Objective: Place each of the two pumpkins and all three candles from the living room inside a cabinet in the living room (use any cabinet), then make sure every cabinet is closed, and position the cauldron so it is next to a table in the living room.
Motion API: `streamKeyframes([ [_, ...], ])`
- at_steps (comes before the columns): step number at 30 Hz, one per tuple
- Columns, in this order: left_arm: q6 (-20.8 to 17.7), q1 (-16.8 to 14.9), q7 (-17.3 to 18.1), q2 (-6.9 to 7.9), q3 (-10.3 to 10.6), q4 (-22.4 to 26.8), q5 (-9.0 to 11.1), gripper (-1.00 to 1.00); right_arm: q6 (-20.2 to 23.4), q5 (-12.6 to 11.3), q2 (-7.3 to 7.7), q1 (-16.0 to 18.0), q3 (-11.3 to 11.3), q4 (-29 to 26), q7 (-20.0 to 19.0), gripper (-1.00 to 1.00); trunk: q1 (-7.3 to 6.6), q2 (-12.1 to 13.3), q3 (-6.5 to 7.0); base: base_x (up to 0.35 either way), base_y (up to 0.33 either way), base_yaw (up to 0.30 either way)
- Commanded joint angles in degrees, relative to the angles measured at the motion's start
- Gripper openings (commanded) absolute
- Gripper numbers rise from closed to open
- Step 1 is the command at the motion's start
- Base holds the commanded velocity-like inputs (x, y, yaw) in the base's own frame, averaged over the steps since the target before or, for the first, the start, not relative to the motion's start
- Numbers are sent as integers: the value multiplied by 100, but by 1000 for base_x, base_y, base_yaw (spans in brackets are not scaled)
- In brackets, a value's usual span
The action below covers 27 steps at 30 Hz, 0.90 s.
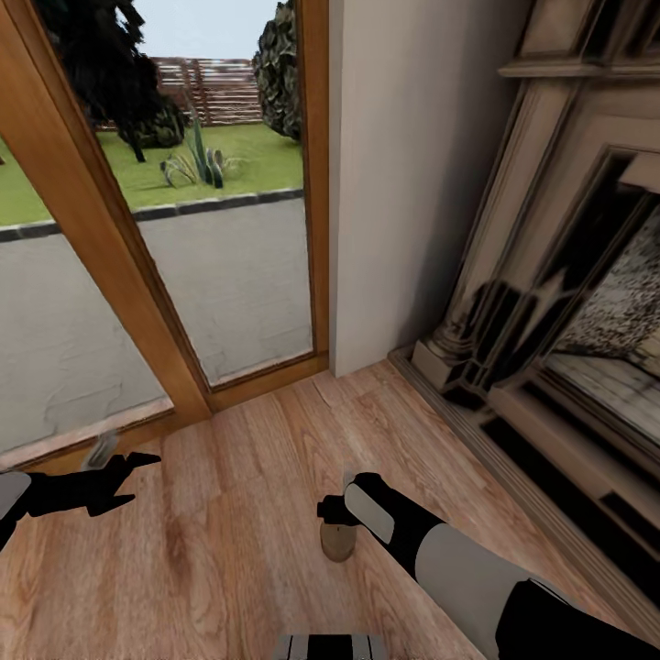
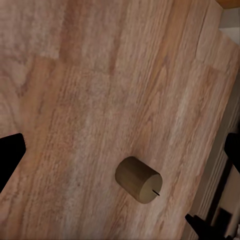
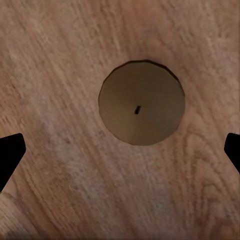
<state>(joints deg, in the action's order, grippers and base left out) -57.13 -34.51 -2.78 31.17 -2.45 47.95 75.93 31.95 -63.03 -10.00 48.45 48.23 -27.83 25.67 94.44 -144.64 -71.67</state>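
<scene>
Candle (image 1: 337,541) upright on the wooden floor (image 1: 229,513), directly under the right gripper (image 1: 341,506) — axis vertical, flat top facing up into the right wrist camera. In the right wrist view, candle (image 3: 141,102) seen end-on as a round disc with a tiny dark wick at the centre, lying between the two black fingertips (image 3: 10,156) but toward 12 o'clock of the line joining them, not yet level with them. Fingers spread wide, nothing held.

Left gripper (image 1: 128,477) at about 9 o'clock from the candle in the head view, well apart from it, also open and empty; in the left wrist view the candle (image 2: 139,179) seen from the side and above. Right arm clearly the nearer one.

Short, plain, beige-tan cylinder, matte, smooth wall. Probably a straight descent needed, with a small shift to centre the candle first. Fireplace surround (image 1: 550,302) at 3 o'clock, glass door (image 1: 183,229) at 12 o'clock.
</scene>
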Motion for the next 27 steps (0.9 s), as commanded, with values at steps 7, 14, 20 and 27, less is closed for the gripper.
streamKeyframes([
  [7, -26, -1, -29, -5, -5, 8, 28, 100, 4, -43, 0, 7, 28, -3, 43, 100, 17, -12, -160, 0, 0, 0],
  [14, -26, -2, -29, -9, 0, 18, 27, 100, 4, -43, 0, 7, 28, -3, 43, 100, 24, -16, -227, 0, 0, 0],
  [20, -26, -3, -29, -17, 7, 21, 27, 100, 4, -43, 0, 7, 28, -3, 43, 100, 37, -22, -338, 0, 0, 0],
  [27, -26, 0, -29, -23, 8, 22, 27, 100, -42, -39, 0, 7, 28, -3, 43, 100, 55, -32, -493, 0, 0, 0],
])
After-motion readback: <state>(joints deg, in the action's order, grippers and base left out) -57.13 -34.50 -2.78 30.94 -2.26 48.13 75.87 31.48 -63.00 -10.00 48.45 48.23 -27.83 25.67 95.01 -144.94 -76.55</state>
